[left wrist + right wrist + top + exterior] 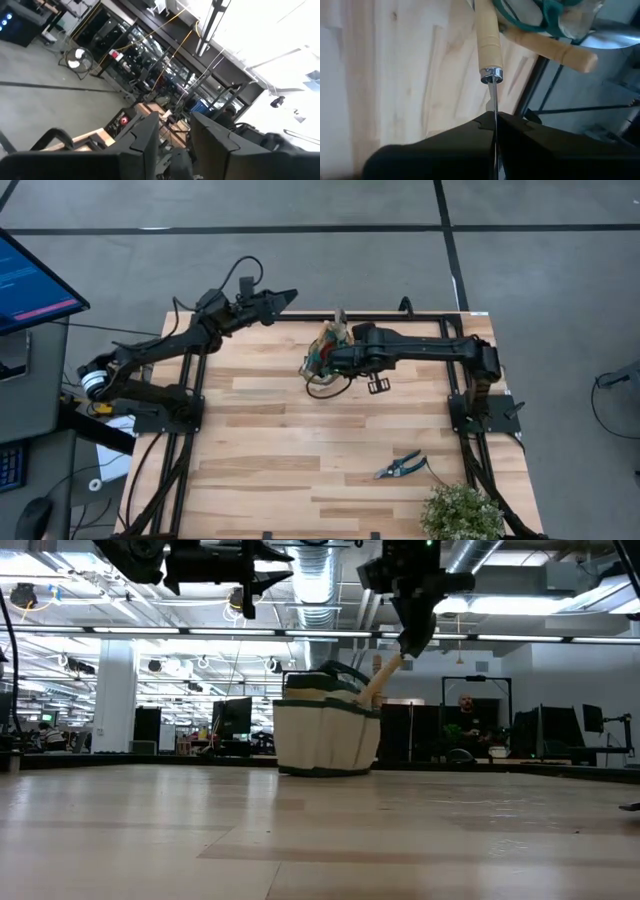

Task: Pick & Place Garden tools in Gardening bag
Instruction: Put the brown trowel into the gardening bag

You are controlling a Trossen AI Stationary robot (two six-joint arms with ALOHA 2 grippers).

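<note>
The gardening bag (pixel 322 352) (pixel 325 735), beige with teal trim, stands upright at the table's far middle. My right gripper (pixel 410 645) (pixel 495 117) hovers just above its right rim, shut on a wooden-handled trowel (pixel 378 680) that slants down to the bag's mouth. A second wooden handle (pixel 555 47) sticks out of the bag. Blue-handled pruning shears (pixel 400 467) lie flat near the front right. My left gripper (pixel 290 296) (pixel 175 135) is raised beyond the far left edge, open with a narrow gap and nothing in it. My right gripper pinches the trowel's thin metal part (pixel 494 102), just behind the ferrule, between its two fingers. The fingers slant down from the table's right, in line with the tool. The handle (pixel 487 35) points away from them, its free end at the bag's mouth.
A green leafy plant (pixel 462 513) sits at the front right corner, close to the shears. Bare wooden tabletop (pixel 280 440) stretches across the middle and front left. Black frame rails (pixel 190 395) run along the table's left and right sides.
</note>
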